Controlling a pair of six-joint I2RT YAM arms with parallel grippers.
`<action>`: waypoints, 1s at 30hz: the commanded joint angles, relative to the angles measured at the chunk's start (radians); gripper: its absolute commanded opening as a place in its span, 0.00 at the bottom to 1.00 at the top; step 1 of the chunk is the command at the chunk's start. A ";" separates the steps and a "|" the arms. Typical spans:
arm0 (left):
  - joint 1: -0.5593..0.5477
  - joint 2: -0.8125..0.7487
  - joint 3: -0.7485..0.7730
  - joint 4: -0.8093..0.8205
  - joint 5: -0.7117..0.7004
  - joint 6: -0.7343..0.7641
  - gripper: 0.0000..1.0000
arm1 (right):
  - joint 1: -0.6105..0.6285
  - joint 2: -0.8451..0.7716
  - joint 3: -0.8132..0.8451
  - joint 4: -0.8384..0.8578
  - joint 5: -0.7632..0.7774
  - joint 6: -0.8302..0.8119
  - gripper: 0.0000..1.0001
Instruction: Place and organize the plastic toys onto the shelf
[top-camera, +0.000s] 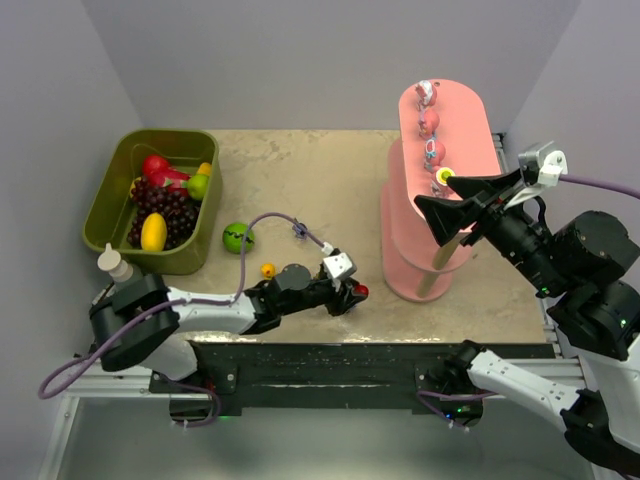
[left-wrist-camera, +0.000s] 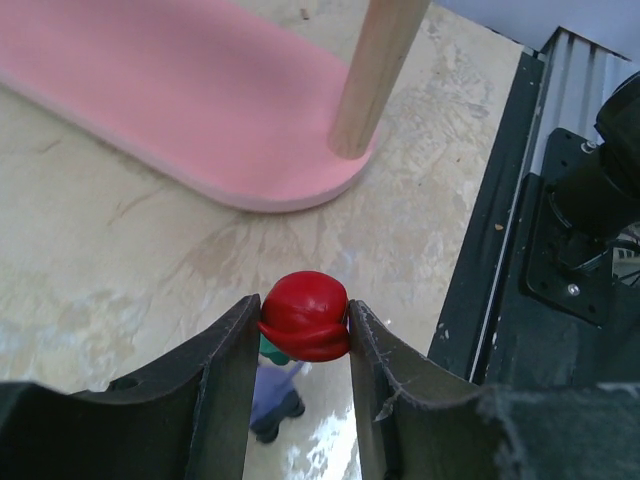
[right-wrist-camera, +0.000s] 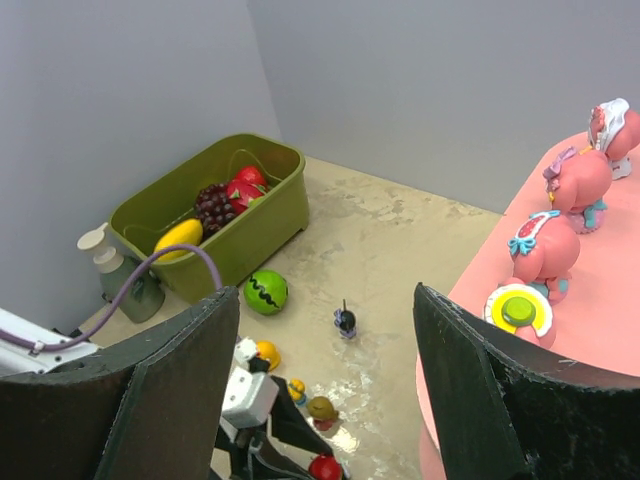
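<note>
The left arm lies low, stretched rightward along the near edge of the table (top-camera: 320, 180). The left gripper (top-camera: 352, 292) points at the foot of the pink shelf (top-camera: 470, 120), its fingers pinching the red cap of a small toy figure (left-wrist-camera: 304, 315) just short of the bottom board. The right arm is raised and reaches leftward, holding the right gripper (top-camera: 434, 194) at the shelf's top board with fingers spread wide and nothing between them, just beside a yellow-and-green toy (right-wrist-camera: 518, 308) that ends a row of pink figures (right-wrist-camera: 545, 250) standing there.
</note>
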 joint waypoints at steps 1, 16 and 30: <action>0.012 0.105 0.143 0.079 0.151 0.072 0.02 | 0.000 0.001 0.002 0.018 -0.007 -0.008 0.74; 0.154 0.434 0.380 0.223 0.469 0.000 0.00 | 0.000 0.024 0.008 0.018 0.003 0.003 0.74; 0.157 0.589 0.515 0.210 0.527 0.008 0.00 | 0.000 0.038 0.033 0.003 0.039 -0.007 0.74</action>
